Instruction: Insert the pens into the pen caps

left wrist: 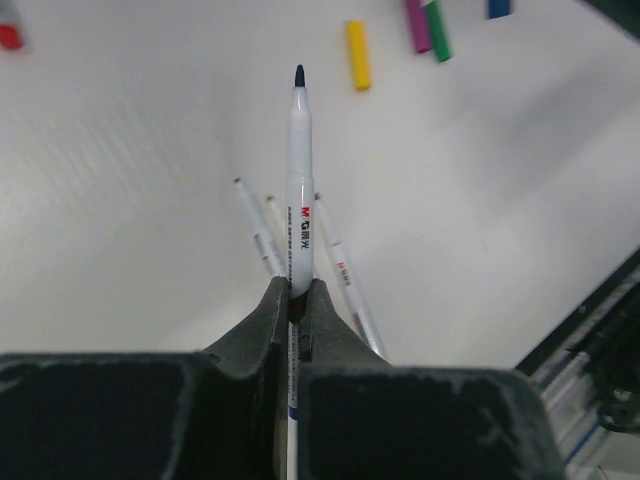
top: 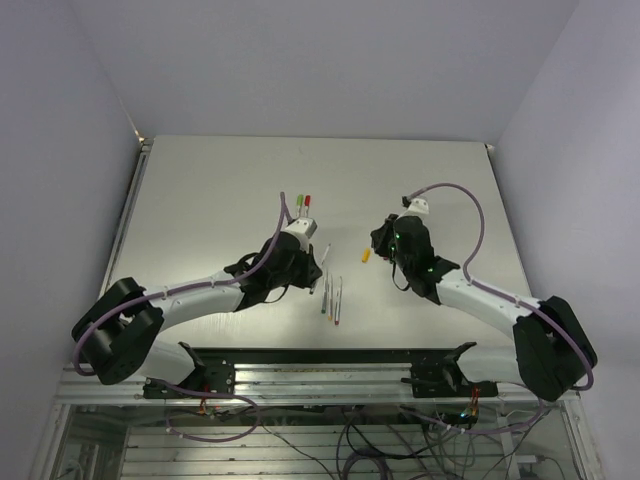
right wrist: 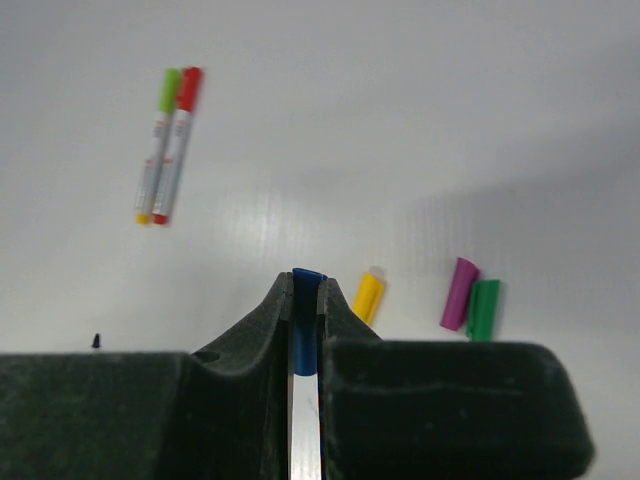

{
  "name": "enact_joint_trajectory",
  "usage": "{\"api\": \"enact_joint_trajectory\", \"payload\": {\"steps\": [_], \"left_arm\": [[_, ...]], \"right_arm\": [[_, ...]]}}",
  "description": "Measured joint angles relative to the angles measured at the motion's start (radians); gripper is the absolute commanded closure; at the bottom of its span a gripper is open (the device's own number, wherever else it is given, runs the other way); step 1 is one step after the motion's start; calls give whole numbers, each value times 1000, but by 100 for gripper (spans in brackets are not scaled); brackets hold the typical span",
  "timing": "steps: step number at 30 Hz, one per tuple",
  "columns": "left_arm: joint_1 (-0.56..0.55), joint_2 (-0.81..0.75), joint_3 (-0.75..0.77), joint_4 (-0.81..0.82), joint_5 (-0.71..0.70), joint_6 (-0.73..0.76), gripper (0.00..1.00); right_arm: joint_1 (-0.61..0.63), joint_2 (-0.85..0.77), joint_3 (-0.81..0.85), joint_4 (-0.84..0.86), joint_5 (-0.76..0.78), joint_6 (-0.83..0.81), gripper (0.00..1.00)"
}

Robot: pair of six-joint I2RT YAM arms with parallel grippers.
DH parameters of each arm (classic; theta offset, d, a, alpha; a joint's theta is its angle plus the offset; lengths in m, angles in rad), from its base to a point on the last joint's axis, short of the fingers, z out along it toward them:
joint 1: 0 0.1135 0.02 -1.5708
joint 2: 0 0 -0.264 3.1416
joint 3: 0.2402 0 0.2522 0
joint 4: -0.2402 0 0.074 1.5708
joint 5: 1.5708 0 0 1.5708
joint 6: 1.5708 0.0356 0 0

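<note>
My left gripper (left wrist: pixel 297 288) is shut on a white pen (left wrist: pixel 300 190) whose dark blue tip points away over the table. My right gripper (right wrist: pixel 306 290) is shut on the blue cap (right wrist: pixel 307 325), which stands between the fingers. On the table lie a yellow cap (right wrist: pixel 367 297), a purple cap (right wrist: pixel 459 293) and a green cap (right wrist: pixel 484 308). Loose pens (left wrist: pixel 345 275) lie under the left gripper (top: pixel 312 262), near the front middle (top: pixel 333 298). The right gripper (top: pixel 381 241) faces it, with the yellow cap (top: pixel 366 254) between them.
Two pens with a green cap (right wrist: pixel 168 90) and a red cap (right wrist: pixel 187 88) on them (top: pixel 304 206) lie side by side behind the left gripper. The metal rail (top: pixel 330 365) runs along the table's near edge. Purple cables loop over both arms.
</note>
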Motion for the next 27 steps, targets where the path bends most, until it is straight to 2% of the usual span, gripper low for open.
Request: {"api": "enact_joint_trajectory", "payload": {"steps": [8, 16, 21, 27], "left_arm": [[0, -38, -16, 179, 123, 2, 93], [0, -36, -43, 376, 200, -45, 93], [0, -20, -45, 444, 225, -67, 93], [0, -17, -45, 479, 236, -82, 93]], "right_arm": [[0, -103, -128, 308, -124, -14, 100], [0, -143, -177, 563, -201, 8, 100], [0, -145, -180, 665, -224, 26, 100], [0, -145, -181, 711, -240, 45, 100]]}}
